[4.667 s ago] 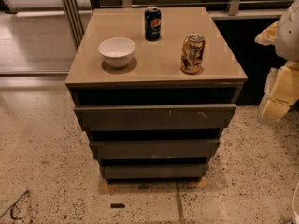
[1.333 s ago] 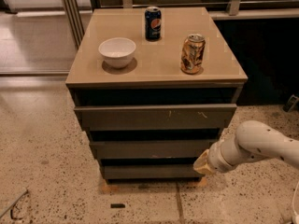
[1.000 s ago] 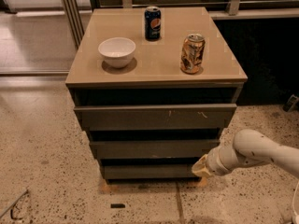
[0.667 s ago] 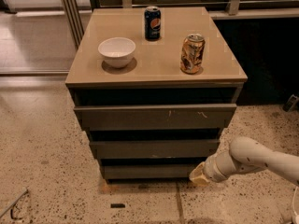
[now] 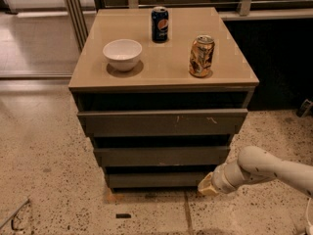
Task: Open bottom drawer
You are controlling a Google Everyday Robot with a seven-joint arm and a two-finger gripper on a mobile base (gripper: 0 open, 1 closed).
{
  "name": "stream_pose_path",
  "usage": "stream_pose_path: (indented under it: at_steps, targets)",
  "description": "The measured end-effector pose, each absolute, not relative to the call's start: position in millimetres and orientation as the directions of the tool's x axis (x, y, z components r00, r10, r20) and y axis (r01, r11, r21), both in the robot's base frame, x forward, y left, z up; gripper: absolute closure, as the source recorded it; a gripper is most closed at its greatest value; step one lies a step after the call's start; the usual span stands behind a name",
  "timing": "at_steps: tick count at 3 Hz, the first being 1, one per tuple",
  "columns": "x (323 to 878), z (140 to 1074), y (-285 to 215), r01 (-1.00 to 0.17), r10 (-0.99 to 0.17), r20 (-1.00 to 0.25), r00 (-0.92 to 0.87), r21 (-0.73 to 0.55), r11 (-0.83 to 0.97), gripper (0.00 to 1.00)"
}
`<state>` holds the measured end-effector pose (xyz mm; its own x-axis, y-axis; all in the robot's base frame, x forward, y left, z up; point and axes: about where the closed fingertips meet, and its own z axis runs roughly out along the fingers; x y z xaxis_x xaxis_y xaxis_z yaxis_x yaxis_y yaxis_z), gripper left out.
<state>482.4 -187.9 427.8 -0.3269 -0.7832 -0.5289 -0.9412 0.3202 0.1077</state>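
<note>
A small desk with a tan top stands on a speckled floor. It has three drawers with no handles, one under the other.

The bottom drawer is the lowest one, close to the floor. Its front is flat, plain and dark grey-brown. It looks pushed in, with a dark gap above it. Over it is the middle drawer. Over that is the top drawer, which has pale scratches near its right side.

The white arm comes in from the right, low down. The gripper is at its end, yellowish, just above the floor. It sits right by the lower right corner of the bottom drawer. I cannot tell if it touches the drawer. I cannot tell if the gripper is spread or pressed together.

On the desk are three things, well apart. A white bowl sits on the left. A blue can stands upright at the back. A gold can stands upright on the right.

A small dark thing lies on the floor in front of the desk.
</note>
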Motion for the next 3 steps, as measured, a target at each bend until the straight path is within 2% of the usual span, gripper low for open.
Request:
stream_pose_path:
  at_steps: [2,3]
  targets:
    - [503.8,337.6,-188.7,-0.973,-0.79,-0.587,-0.179,-0.01,0.229,1.0]
    - [524.1,284.5,-185.7,-0.98,-0.784,-0.6,-0.159,-0.003,0.201,1.0]
